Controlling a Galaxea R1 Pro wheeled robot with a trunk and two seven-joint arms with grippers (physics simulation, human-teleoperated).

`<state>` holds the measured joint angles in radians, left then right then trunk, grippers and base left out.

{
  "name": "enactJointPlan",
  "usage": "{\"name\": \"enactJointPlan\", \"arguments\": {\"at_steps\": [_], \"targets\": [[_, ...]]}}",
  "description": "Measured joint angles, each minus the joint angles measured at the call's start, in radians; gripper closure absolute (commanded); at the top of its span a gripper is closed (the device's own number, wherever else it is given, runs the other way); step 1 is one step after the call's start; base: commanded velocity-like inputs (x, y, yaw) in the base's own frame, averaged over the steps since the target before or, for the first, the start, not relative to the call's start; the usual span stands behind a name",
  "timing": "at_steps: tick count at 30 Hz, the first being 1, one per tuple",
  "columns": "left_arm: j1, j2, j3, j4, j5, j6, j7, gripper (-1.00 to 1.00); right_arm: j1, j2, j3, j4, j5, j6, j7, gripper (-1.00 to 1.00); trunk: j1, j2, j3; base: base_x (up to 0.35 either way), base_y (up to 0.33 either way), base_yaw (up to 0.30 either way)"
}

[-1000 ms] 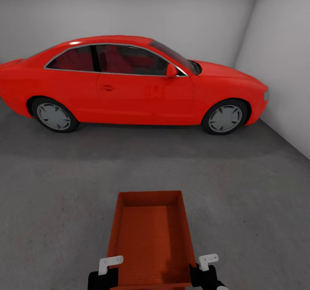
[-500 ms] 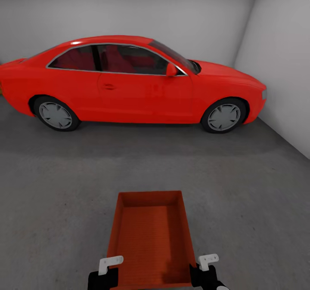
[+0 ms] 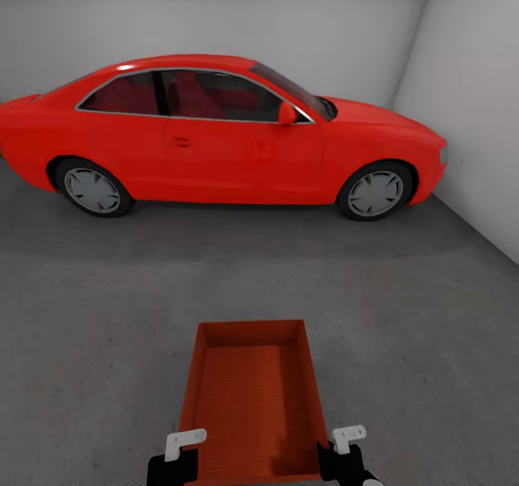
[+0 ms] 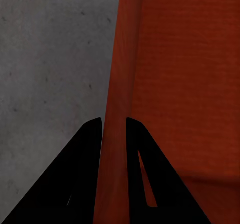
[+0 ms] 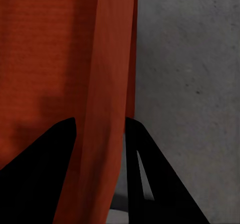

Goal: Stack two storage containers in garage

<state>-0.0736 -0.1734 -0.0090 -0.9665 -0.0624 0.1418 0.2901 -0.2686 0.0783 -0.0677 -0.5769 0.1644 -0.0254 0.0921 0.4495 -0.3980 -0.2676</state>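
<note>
orange-red storage container (image 3: 252, 399), bottom centre of the head view, held over the concrete floor (image 3: 86, 327). each side wall is pinched by the left gripper (image 4: 114, 126) and right gripper (image 5: 100, 124). glossy red car (image 3: 216, 136) parked across the upper frame. no writing legible.

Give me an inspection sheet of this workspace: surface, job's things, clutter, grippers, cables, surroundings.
Surface: dark grey mottled concrete floor.
Job's things: one orange-red storage container, open-topped and empty, held between both arms in front of the robot. Whether a second one sits under it cannot be told.
Clutter: nothing seen.
Grippers: left gripper is shut on the container's left wall, one finger on each side; right gripper straddles the right wall the same way.
Cables: nothing seen.
Surroundings: glossy red car parked side-on ahead, across the garage; plain white walls behind it and on the right.
</note>
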Motion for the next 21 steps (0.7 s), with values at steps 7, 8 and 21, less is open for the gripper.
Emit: {"name": "enactJointPlan", "arguments": {"at_steps": [7,8,21], "targets": [[0.000,0.000,0.000,-0.002,0.000,0.000,0.000,1.00,0.000,0.000,0.000,0.000,0.000,-0.001,0.000,1.00,0.000,0.000,-0.011,0.000,0.000,0.000],[0.000,0.000,0.000,-0.001,0.000,0.000,0.000,1.00,-0.001,0.000,0.000,0.000,0.000,-0.001,0.000,1.00,0.000,0.000,-0.013,0.000,0.000,0.000],[0.000,0.000,-0.007,0.001,0.003,0.000,0.006,1.00,0.000,-0.002,0.001,0.000,0.000,-0.001,0.001,1.00,0.000,0.000,-0.034,0.000,0.000,0.000]]}}
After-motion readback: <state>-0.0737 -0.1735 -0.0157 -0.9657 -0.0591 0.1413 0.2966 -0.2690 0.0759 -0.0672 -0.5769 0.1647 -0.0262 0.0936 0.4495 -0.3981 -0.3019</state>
